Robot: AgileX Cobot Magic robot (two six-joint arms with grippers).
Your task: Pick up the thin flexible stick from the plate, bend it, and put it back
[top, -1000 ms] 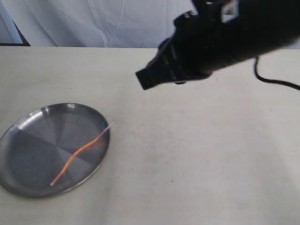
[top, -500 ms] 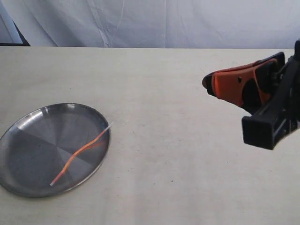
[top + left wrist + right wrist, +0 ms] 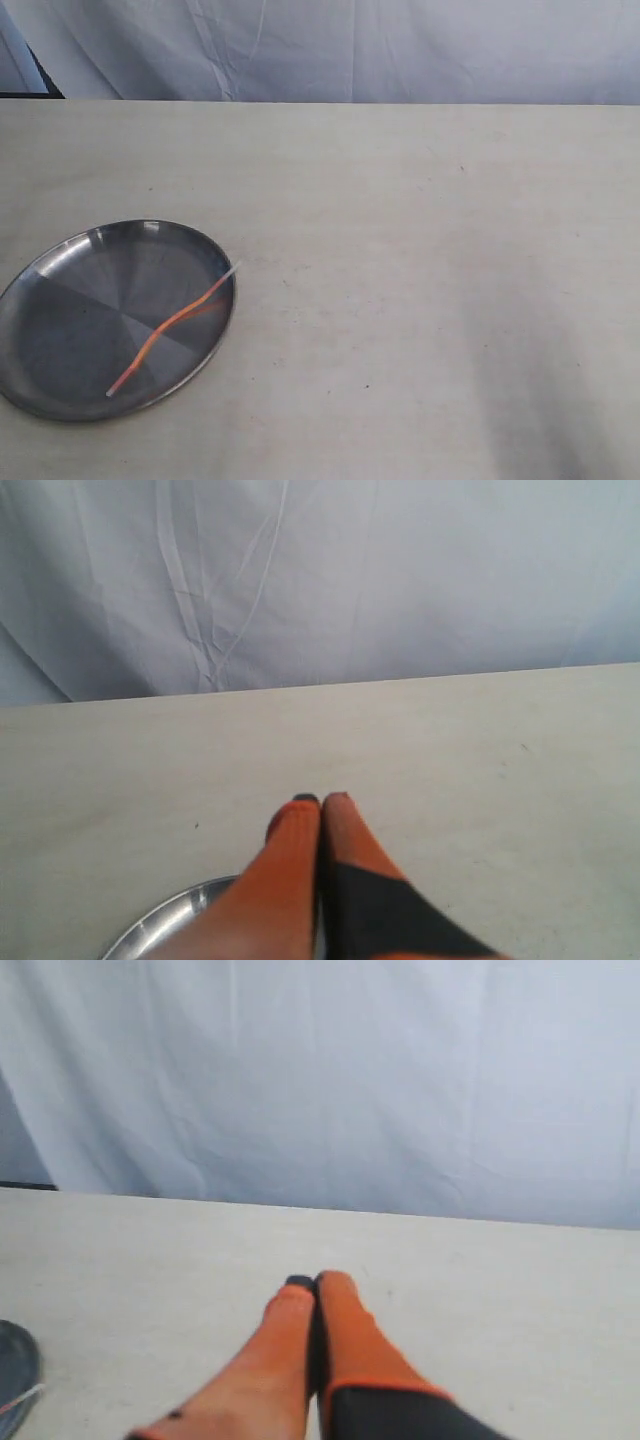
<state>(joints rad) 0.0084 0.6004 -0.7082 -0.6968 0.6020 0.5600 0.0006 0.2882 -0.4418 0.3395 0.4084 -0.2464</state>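
Note:
The plate point(image 3: 70, 330), a shiny round silver dish, lies at the near left of the table in the exterior view. The thin flexible stick point(image 3: 172, 323) rests wavy across the plate's right half, with one whitish tip over the rim. Neither arm shows in the exterior view. In the left wrist view my left gripper point(image 3: 321, 800) is shut with nothing between its orange fingers, and the plate's rim point(image 3: 160, 923) shows below them. My right gripper point(image 3: 314, 1282) is shut and empty over bare table, with the plate's edge point(image 3: 15, 1365) and a tip of the stick point(image 3: 22, 1398) at the picture's border.
A pale table point(image 3: 420, 280) spreads right of the plate. A white cloth backdrop point(image 3: 330, 45) hangs behind the table's far edge. A dark strip point(image 3: 25, 80) shows at the far left behind the table.
The right arm, which loomed over the table's right side, has swung off to the right and out of the exterior view. The plate and stick have not moved.

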